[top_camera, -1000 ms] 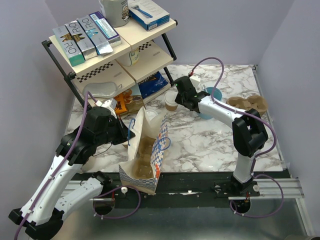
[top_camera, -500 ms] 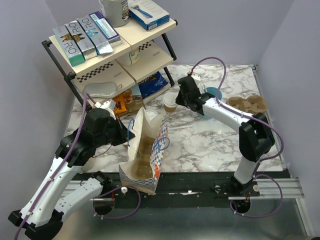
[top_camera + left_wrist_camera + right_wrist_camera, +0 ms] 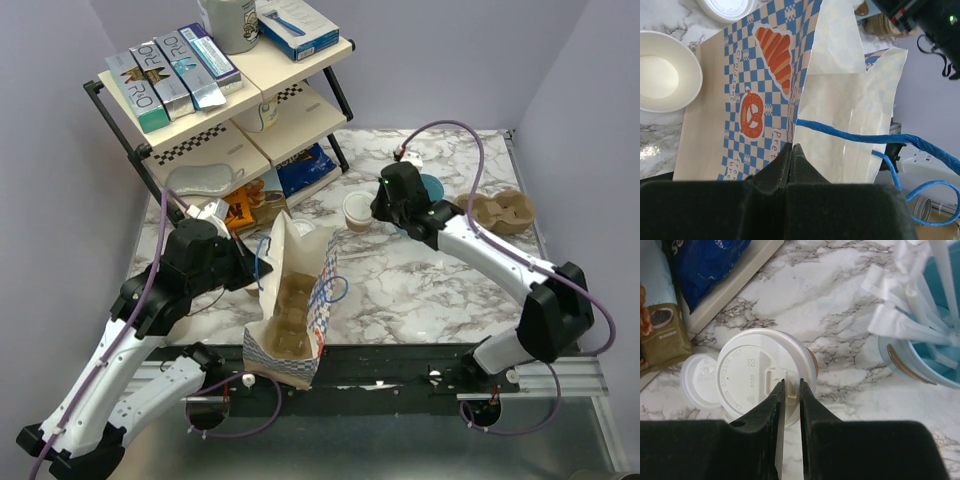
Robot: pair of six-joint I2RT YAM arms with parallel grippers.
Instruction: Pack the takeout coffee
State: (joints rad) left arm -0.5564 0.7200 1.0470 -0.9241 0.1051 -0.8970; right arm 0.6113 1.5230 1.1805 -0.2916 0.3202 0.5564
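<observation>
The takeout coffee (image 3: 357, 211) is a tan paper cup with a white lid (image 3: 762, 374). It is at the table's middle back, just beyond the bag's mouth. My right gripper (image 3: 790, 386) pinches the lid's rim at the sip tab, so its jaws stand narrowly apart on the plastic. I cannot tell whether the cup's base touches the marble. The blue-checked paper bag (image 3: 300, 300) stands open near the front edge with a cardboard carrier (image 3: 283, 312) inside. My left gripper (image 3: 791, 146) is shut on the bag's left top edge (image 3: 830, 110), holding it open.
A light-blue cup (image 3: 927, 347) stuffed with white-wrapped utensils stands right of the coffee. A loose white lid (image 3: 697, 380) lies to its left. A lidless paper cup (image 3: 662, 75) sits left of the bag. A cardboard cup carrier (image 3: 500, 208) is at the right; the shelf rack (image 3: 225, 110) is at the back left.
My right arm has swung to the right and stretched out, carrying the lidded cup slightly right and nearer. The left gripper keeps its hold on the bag edge.
</observation>
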